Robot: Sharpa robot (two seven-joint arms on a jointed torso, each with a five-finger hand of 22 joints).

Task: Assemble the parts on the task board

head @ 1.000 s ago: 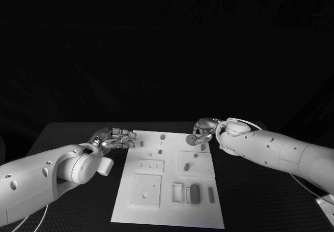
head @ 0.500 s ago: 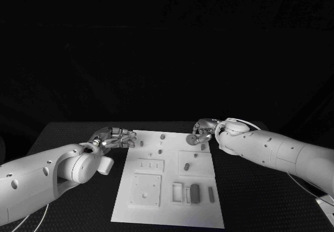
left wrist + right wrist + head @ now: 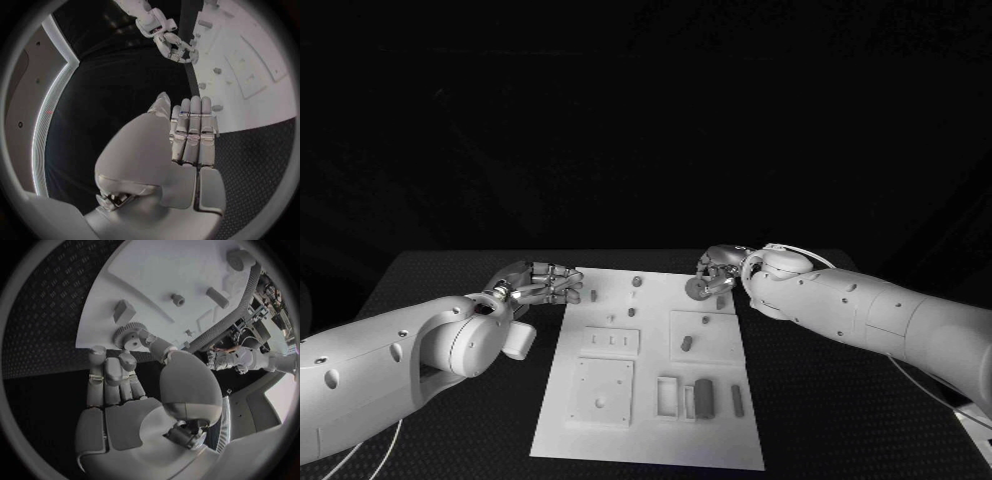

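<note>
One gear (image 3: 129, 335) pinched in right hand (image 3: 720, 270); left hand (image 3: 545, 284) curled, holding nothing, beside one task board (image 3: 646, 440). Barely moved since before.

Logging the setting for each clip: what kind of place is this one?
Probably a robot test bench in a lab: a black table against a dark backdrop, a white task board with small parts, and the right hand holding a small gear.

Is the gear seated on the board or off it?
On it. The right hand pinches the gear at the far right edge of the task board; in the head view the gear lies on the board at that hand's fingertips.
</note>
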